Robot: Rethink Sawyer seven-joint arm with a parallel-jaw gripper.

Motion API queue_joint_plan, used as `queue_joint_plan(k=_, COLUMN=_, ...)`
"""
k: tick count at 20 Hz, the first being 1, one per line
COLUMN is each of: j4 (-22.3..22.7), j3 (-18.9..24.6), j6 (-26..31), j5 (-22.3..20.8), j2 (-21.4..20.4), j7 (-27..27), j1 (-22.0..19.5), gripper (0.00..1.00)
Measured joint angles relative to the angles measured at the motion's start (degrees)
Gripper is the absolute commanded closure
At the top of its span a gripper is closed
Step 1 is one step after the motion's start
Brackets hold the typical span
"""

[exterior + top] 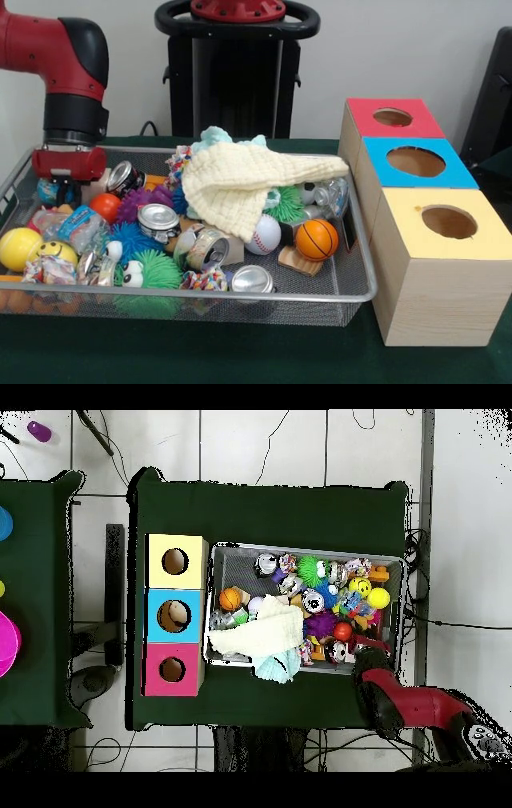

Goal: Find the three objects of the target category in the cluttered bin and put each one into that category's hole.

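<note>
The tool (69, 163) is red below a black wrist on a red and black arm. Just beside it lies an orange-red ball (105, 206); a little further off sits a purple spiky ball (142, 200), then blue (131, 238) and green spiky balls (157, 270). A yellow smiley ball (56, 250) and a plain yellow ball (18, 247) lie in front of the tool. Well away from it are a pale yellow waffle-textured cloth (244, 180), a white baseball with red stitching (264, 234) and an orange basketball with black lines (317, 238). The bin (352, 293) is silver mesh and the desk (240, 352) dark green. Farthest off, the light wood boxes have red (392, 118), blue (416, 162) and yellow tops (448, 223).
</note>
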Motion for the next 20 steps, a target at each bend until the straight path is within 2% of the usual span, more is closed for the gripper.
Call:
queue_joint_plan(k=11, j4=0.15, j3=0.26, j6=0.61, j5=0.02, j2=-0.57, j7=0.01, j1=1.00, gripper=1.00)
queue_joint_plan(k=17, j4=3.07, j3=2.79, j6=9.71, j5=1.43, j2=-5.54, j7=0.01, j1=1.54, gripper=1.00)
queue_joint_plan(k=19, j4=4.40, j3=4.44, j6=15.38, j5=3.18, j2=-8.40, j7=0.01, j1=1.53, gripper=1.00)
queue_joint_plan(k=20, j4=5.53, j3=6.18, j6=21.44, j5=5.49, j2=-11.44, j7=0.01, j1=1.54, gripper=1.00)
